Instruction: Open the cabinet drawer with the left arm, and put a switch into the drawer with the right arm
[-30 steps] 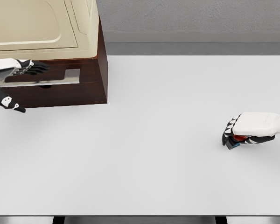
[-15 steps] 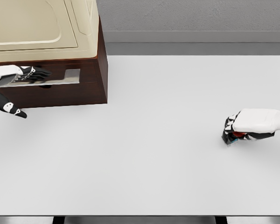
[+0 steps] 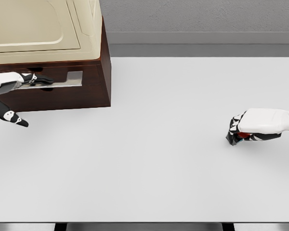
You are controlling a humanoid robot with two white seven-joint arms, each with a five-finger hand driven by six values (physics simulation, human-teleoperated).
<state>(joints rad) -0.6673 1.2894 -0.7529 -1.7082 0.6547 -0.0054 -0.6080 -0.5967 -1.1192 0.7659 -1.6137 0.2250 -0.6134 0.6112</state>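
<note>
Looking at this, the left hand (image 3: pixel 26 79) has its fingers hooked on the metal handle (image 3: pixel 58 80) of the dark wood drawer (image 3: pixel 62 94), which looks barely open if at all. Over at the far right of the white table (image 3: pixel 149 144), the right hand (image 3: pixel 245 129) is curled tight around the switch (image 3: pixel 240 135), only a bit of red peeking out. My worry: the fingers slide off that flat handle on the pull, or the switch gets carried over before there's a real gap and bumps the cabinet (image 3: pixel 43 29).
</note>
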